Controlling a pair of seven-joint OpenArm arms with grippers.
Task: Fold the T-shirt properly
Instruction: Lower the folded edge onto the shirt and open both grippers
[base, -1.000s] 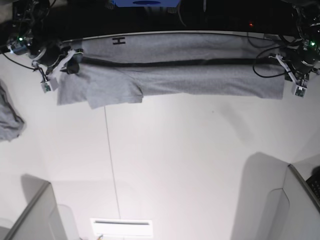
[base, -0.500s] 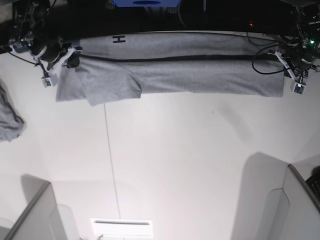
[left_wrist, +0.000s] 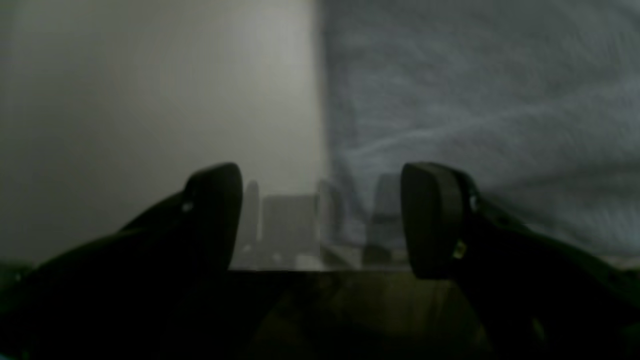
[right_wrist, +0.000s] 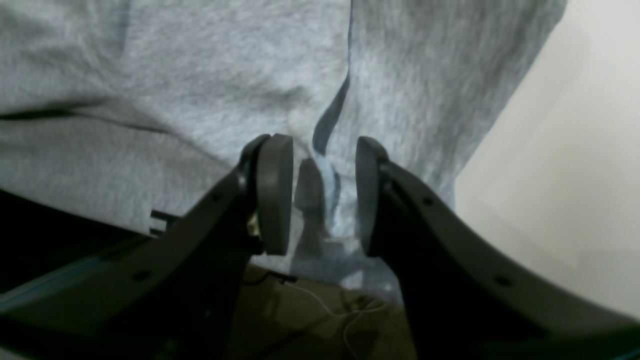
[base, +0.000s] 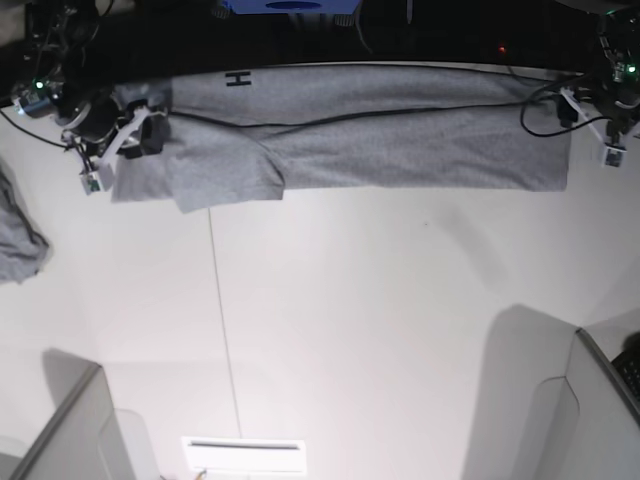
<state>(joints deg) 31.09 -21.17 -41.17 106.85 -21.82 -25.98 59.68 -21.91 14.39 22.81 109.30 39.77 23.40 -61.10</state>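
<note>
Two separated jaws of the left gripper were shown in the left wrist view, released and with nothing grasped between them. One side of the grey T-shirt was seen behind and beneath them, its end edge running between the two fingertips, while bare white table was shown beyond that edge. In the right wrist view, the jaws of the right gripper were likewise parted, and nothing was clenched by them. A small raised fold of the T-shirt was framed in the gap, and a piece of black lettering was exposed near the shirt's border. Thin pale wires were visible past that border. In the base view, the T-shirt was laid out in a long, narrow band on the table, with a loose flap spread over the end near the right gripper. A black letter H was left showing on its far strip. The left gripper was placed at the opposite end of the T-shirt. Another piece of grey cloth was partly shown, apart from the T-shirt, beyond its right-gripper end. A white slotted piece was seen well apart from the T-shirt, on its near side.
</note>
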